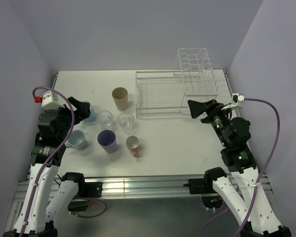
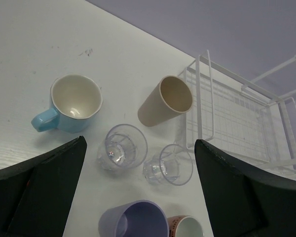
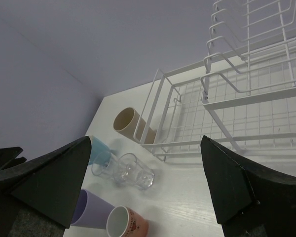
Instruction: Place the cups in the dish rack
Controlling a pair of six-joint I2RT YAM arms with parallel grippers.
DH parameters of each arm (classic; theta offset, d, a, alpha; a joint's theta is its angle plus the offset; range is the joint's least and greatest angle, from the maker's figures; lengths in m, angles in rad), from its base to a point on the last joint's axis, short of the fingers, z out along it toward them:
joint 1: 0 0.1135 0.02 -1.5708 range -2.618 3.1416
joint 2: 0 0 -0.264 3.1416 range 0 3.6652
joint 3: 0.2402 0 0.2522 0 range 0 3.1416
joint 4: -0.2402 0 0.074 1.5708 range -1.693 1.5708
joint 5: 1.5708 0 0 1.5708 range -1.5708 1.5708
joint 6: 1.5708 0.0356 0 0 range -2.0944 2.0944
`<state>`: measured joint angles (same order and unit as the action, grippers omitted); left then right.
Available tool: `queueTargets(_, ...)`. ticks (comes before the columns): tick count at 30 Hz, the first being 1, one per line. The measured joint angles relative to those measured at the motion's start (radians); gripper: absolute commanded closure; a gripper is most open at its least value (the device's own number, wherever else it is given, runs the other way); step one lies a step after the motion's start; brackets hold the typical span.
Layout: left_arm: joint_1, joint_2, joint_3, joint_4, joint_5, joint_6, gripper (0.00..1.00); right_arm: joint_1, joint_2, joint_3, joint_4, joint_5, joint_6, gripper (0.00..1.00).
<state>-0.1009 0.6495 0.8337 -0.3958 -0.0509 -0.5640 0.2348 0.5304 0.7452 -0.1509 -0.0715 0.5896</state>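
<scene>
Seven cups (image 1: 107, 140) stand upright, mouths up, on the white table (image 1: 177, 143), all at 9 o'clock of the clear thin-barred dish rack (image 1: 160, 94), whose long axis runs 9-to-3.

Left wrist: your left gripper (image 2: 139, 143) hangs spread wide above two ribbed glasses (image 2: 123, 146), with a glossy blue mug (image 2: 74, 102) at 10.

Right wrist: your right gripper (image 3: 145, 142) gapes too, tilted toward the rack.

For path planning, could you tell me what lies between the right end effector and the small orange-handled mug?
In the top external view, only bare white table separates the right end effector from the small orange-handled mug.
</scene>
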Motion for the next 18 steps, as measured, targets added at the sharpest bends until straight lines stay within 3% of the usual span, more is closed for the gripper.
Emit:
queueTargets(6, 0.000, 0.022, 0.011, -0.040, -0.085, -0.005, 0.03, 0.000, 0.008, 0.000, 0.000, 0.000, 0.000, 0.00)
queueTargets(10, 0.002, 0.066, 0.026, -0.058, -0.142, -0.017, 0.17, 0.000, 0.021, 0.000, 0.000, 0.000, 0.000, 0.00)
queueTargets(18, 0.053, 0.315, 0.119, -0.117, -0.240, -0.041, 0.31, 0.000, 0.041, 0.000, 0.009, -0.026, 0.016, 0.00)
